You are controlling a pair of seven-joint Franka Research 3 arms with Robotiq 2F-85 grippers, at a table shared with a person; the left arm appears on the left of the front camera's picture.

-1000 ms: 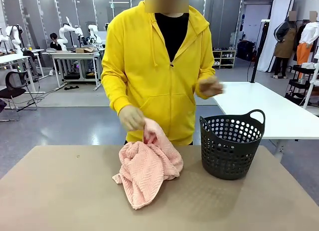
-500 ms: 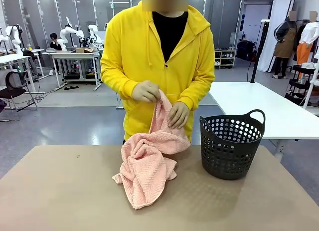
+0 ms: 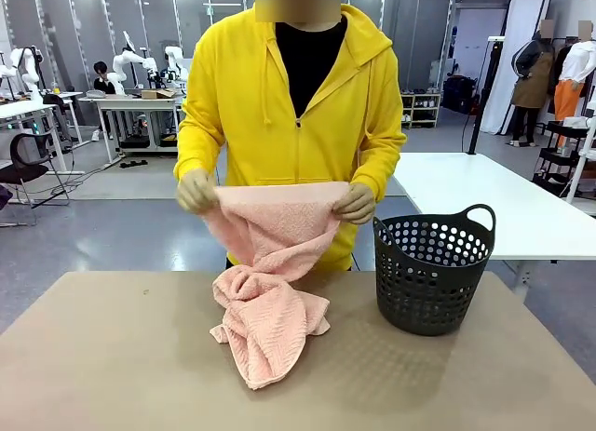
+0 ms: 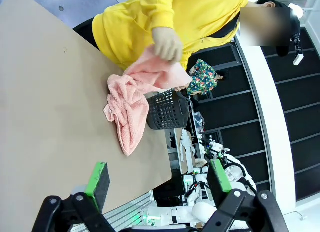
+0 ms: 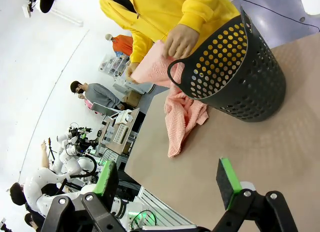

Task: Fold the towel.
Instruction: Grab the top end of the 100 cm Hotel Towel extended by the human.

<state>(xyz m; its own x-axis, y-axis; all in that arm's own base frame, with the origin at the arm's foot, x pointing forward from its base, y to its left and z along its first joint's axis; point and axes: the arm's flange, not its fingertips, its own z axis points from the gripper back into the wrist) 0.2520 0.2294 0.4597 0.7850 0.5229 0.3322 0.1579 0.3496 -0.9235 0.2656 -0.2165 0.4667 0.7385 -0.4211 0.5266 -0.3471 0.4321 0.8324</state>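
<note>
Towel point(image 3: 270, 310): upper edge is being held up and stretched flat between the person's two hands point(image 3: 196, 190) at waist height. The lower part is lying bunched on the table point(image 3: 112, 356), near the middle and towards the far edge. The herringbone weave is showing on the heap.

Front view: the held edge is running almost level from one hand to the other, and the cloth is hanging from it down into the heap. The heap is sitting apart from the basket point(image 3: 433, 282), with a strip of bare table between them.

Left wrist view: the scene is appearing from the side. One hand is gripping the raised cloth, and the basket is sitting behind the heap, partly covered by it.

Right wrist view: one hand is hovering just above the basket's looped handle point(image 5: 175, 71). The raised cloth is showing behind it, and the heap is lying to the left of the basket.

Basket: standing upright on the table at the robot's right. The front view is showing its inner far wall; the bottom is hidden, so I cannot tell its contents.

Left gripper point(image 4: 159, 172): fingers are standing wide apart, holding nothing, over bare table.

Right gripper point(image 5: 167, 179): fingers are likewise spread wide, holding nothing, near the basket.
</note>
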